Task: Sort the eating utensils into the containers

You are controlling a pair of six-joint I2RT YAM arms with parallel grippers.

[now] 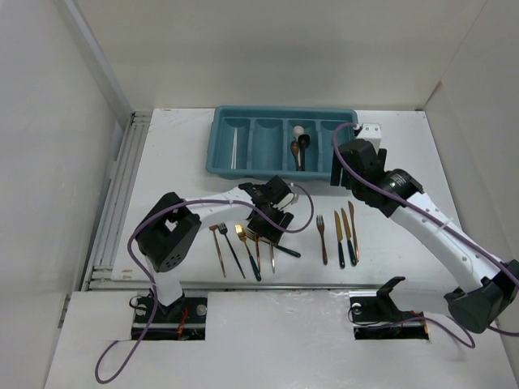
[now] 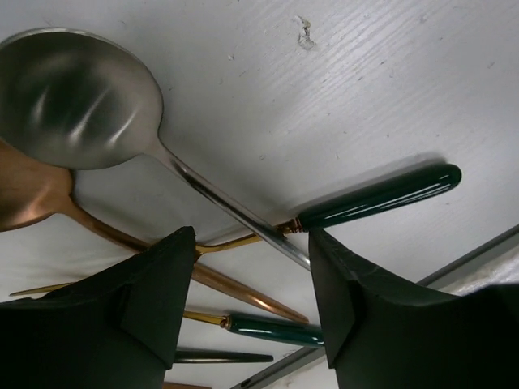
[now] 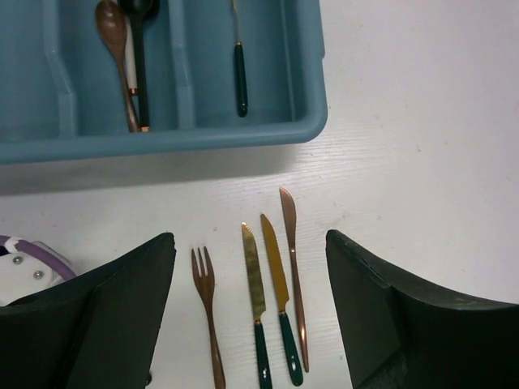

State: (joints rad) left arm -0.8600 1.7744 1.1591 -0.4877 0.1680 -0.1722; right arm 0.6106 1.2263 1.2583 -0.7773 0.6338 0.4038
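Observation:
The teal tray (image 1: pixel 268 172) stands at the back of the table. Its third compartment holds a white spoon (image 1: pixel 298 131), a black spoon (image 1: pixel 304 142) and a copper spoon (image 3: pixel 113 32); its fourth holds a green-handled utensil (image 3: pixel 240 73). My left gripper (image 2: pixel 251 284) is open and low over crossed utensils (image 1: pixel 261 243): a steel spoon (image 2: pixel 77 97), a copper spoon (image 2: pixel 28 190) and a green handle (image 2: pixel 377 194) lie between its jaws. My right gripper (image 3: pixel 251 275) is open and empty above a copper fork (image 3: pixel 207 308), two green-handled gold knives (image 3: pixel 255 292) and a copper knife (image 3: pixel 293 267).
Two slim forks (image 1: pixel 225 250) lie left of the pile. A slim white item (image 1: pixel 235 150) lies in the tray's first compartment. The small white block (image 1: pixel 371 130) by the tray's right end is part of my right wrist. Metal rails (image 1: pixel 117 203) run along the table's left edge. White walls enclose the table.

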